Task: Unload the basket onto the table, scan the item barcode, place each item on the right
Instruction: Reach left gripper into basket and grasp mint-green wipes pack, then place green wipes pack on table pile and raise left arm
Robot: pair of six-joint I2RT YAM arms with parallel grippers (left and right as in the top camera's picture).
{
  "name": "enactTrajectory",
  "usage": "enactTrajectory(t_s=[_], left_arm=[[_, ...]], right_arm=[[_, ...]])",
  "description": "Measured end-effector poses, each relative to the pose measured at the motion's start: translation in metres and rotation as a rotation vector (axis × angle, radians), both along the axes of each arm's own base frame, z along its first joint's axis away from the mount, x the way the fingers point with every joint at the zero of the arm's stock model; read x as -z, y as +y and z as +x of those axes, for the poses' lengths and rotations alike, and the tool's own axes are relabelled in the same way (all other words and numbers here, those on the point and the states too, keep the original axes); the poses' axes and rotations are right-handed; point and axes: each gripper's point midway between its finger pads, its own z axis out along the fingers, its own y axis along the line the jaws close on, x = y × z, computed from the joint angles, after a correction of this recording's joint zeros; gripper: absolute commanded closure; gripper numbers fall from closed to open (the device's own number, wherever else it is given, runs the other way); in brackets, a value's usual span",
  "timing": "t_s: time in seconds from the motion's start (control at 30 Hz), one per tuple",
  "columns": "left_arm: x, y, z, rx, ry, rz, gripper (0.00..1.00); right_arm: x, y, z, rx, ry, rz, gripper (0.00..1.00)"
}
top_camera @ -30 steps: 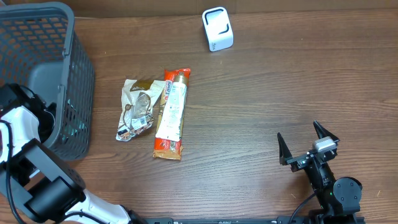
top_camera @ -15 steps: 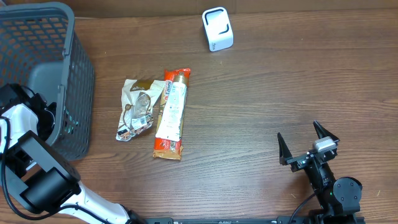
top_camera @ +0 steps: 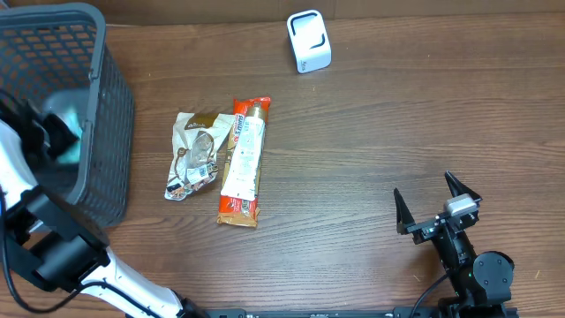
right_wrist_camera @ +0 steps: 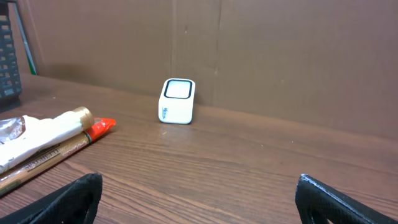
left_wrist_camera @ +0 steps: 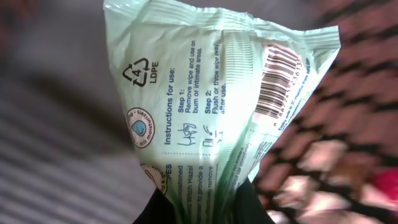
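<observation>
The left gripper (left_wrist_camera: pixel 202 202) clamps a pale green wipe packet (left_wrist_camera: pixel 211 106) by one end at the grey basket (top_camera: pixel 106 97), its barcode (left_wrist_camera: pixel 280 84) showing. The right gripper (top_camera: pixel 437 208) rests spread wide, well apart from the white scanner (top_camera: pixel 308 41).

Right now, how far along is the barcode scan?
Done: the left fingers are shut on a pale green plastic wipes packet at the grey mesh basket. In hand: its barcode faces the left wrist camera. Left: carrying it to the white cube scanner; the right fingers stand open.
</observation>
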Motion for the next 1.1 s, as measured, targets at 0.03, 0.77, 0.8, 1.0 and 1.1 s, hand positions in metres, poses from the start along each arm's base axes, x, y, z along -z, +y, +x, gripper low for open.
enactTrajectory(t_s=[0.03,0.77,0.8,1.0,1.1], left_arm=[[-0.023,0.001,0.008,0.008,-0.054,0.018,0.96],[-0.074,-0.239,0.027,0.599,-0.113,0.097,0.96],[-0.056,-0.245,0.026,0.626,-0.09,0.093,0.95],[0.02,-0.279,0.017,0.8,-0.04,0.11,0.84],[0.04,-0.298,0.011,0.874,-0.035,0.114,0.79]], right_arm=[[0.0,0.0,0.0,0.0,0.0,0.001,0.0],[0.0,0.0,0.0,0.0,0.0,0.001,0.0],[0.0,0.0,0.0,0.0,0.0,0.001,0.0],[0.0,0.0,0.0,0.0,0.0,0.001,0.0],[0.0,0.0,0.0,0.0,0.001,0.001,0.0]])
